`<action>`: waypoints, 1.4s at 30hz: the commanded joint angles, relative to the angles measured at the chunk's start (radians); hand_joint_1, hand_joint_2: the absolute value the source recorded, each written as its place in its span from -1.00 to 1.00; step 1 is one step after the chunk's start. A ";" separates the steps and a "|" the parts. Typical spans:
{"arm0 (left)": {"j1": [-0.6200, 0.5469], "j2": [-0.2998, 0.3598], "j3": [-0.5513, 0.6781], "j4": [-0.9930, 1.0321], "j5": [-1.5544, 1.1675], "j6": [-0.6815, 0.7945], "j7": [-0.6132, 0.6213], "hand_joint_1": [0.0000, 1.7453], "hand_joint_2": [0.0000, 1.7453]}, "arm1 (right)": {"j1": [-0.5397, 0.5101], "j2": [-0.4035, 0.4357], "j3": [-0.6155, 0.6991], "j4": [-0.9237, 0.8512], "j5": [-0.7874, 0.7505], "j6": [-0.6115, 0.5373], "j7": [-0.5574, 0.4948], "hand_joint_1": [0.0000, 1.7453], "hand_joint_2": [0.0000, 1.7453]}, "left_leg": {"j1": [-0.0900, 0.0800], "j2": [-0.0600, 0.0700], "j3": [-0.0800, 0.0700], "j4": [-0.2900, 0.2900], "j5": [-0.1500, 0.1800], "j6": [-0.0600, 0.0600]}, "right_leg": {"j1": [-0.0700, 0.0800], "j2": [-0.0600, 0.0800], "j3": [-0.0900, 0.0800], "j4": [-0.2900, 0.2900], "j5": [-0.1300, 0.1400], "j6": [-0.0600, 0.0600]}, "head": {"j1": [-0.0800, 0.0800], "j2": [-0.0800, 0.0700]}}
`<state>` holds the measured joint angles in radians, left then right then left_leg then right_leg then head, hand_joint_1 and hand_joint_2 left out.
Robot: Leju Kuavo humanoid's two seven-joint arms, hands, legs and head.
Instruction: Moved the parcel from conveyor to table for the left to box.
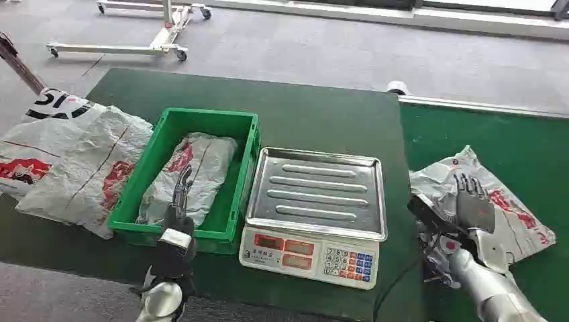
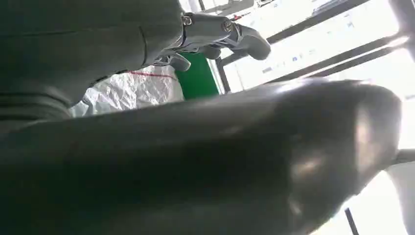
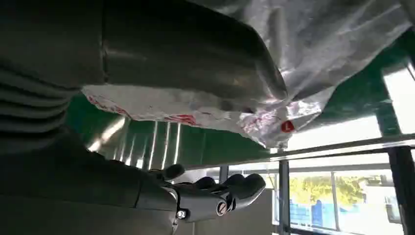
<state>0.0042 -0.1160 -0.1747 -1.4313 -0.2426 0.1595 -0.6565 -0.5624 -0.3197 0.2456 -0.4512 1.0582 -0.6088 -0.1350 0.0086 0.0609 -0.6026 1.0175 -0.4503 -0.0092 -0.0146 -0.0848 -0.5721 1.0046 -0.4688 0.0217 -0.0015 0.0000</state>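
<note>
Head view is showing the parcel (image 1: 500, 201) lying on the conveyor (image 1: 530, 134), to the right of the scale (image 1: 315, 208), with its long axis running diagonally away from the scale's near corner. The right hand (image 1: 473, 201) is resting on top of the parcel's near half, fingers spread and pointing away from the robot. Right wrist view is showing the parcel (image 3: 274, 93) draping between the thumb (image 3: 195, 54) above and the fingers (image 3: 230, 191) below, which are standing apart from the film; a firm grasp is not confirmed, so the hand is judged released. This hand is plainly the nearer one for the lift.

The table (image 1: 282, 114) is lying under the scale and reaching right up to the conveyor, so the carry is judged to run leftward, with the scale's steel tray standing directly in the path. Beyond the scale, the green crate (image 1: 245, 174) is holding another bag (image 1: 194, 168), and the left hand (image 1: 180, 194) is hovering over that bag with its fingers apart, holding nothing. A large printed sack (image 1: 67, 161) is lying on the table on the crate's far side from the scale.
</note>
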 commanded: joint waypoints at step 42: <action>-0.081 0.056 -0.084 0.069 -0.007 -0.003 0.042 -1.00 -1.00 | 0.239 0.093 -0.590 0.193 0.157 0.094 -0.063 1.00 1.00 | 0.003 -0.005 0.007 -0.003 0.000 0.000 | 0.002 0.005 0.005 -0.004 -0.001 -0.002 | 0.000 0.000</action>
<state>-0.0154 -0.0729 -0.2361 -1.4256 -0.2430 0.1801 -0.6111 -0.3854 -0.2731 -0.2164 -0.3140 1.2516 -0.5089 -0.1454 0.0098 0.0654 -0.5970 1.0171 -0.4520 -0.0093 -0.0138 -0.0812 -0.5700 1.0041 -0.4710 0.0212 -0.0015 0.0000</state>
